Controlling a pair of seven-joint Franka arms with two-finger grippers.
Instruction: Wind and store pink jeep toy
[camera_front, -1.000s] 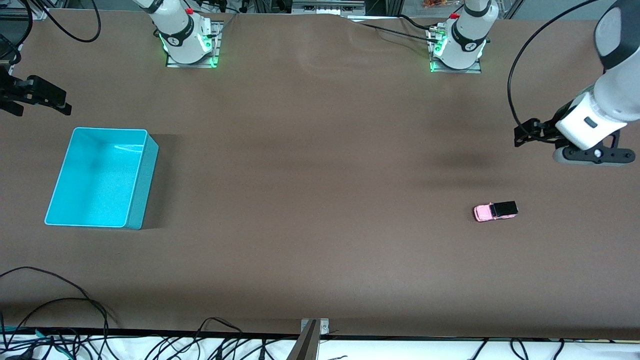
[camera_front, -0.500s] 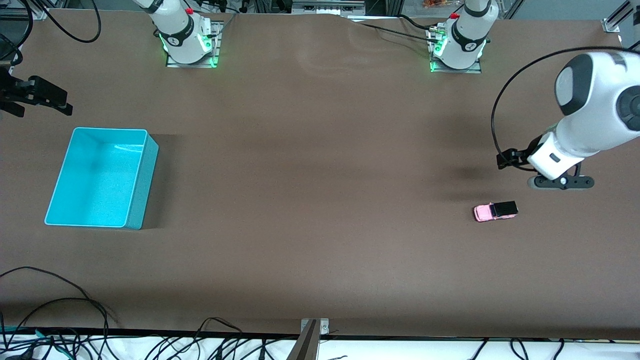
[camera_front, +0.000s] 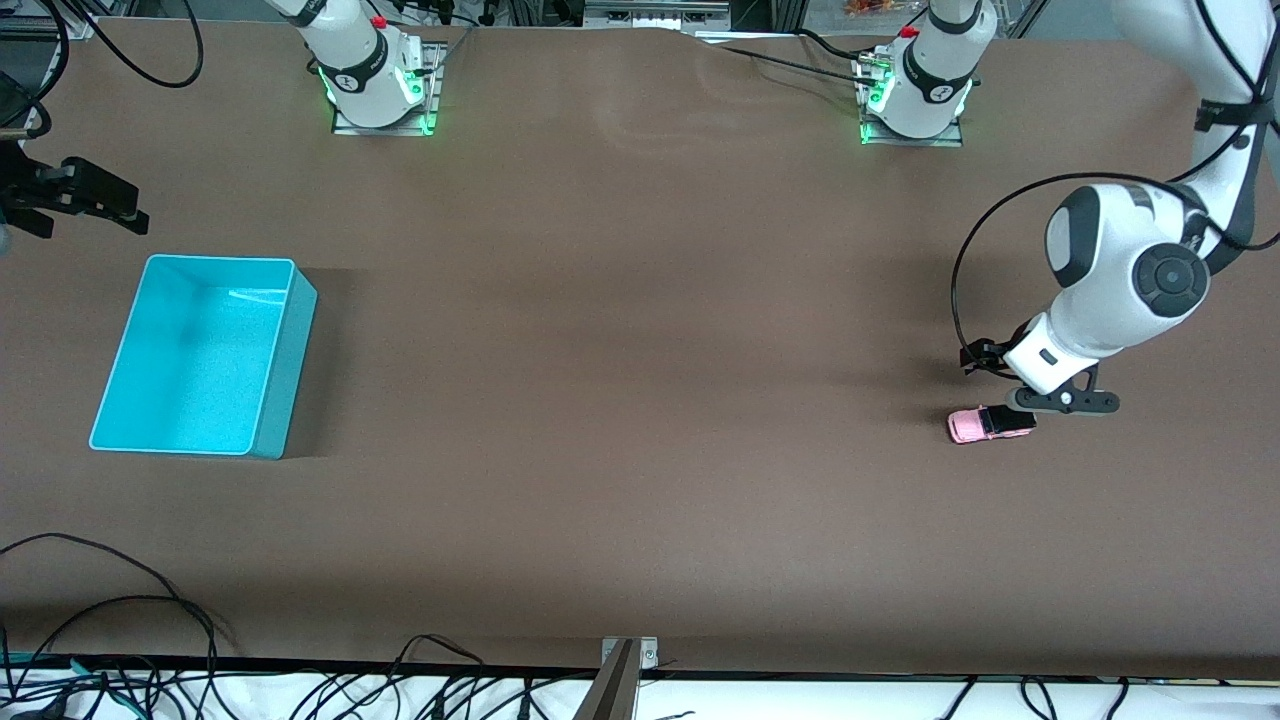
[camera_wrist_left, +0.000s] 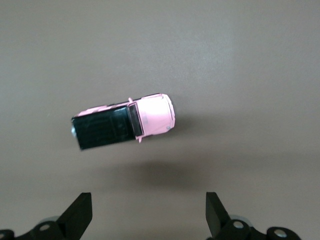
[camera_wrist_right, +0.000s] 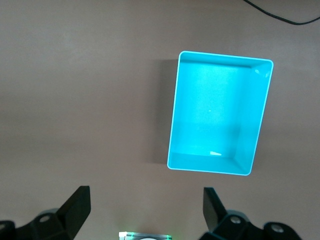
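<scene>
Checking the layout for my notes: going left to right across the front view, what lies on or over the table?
Right gripper → turquoise plastic bin → pink jeep toy with black rear.

Robot lab: bolted arm bases, loose cables.

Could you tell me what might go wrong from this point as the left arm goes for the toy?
The pink jeep toy lies outside the open left gripper, so a straight descent could miss or clip it. It is small and on wheels; closing fingers might roll it away. The turquoise bin sits at the right arm's end, by the waiting right gripper.
</scene>
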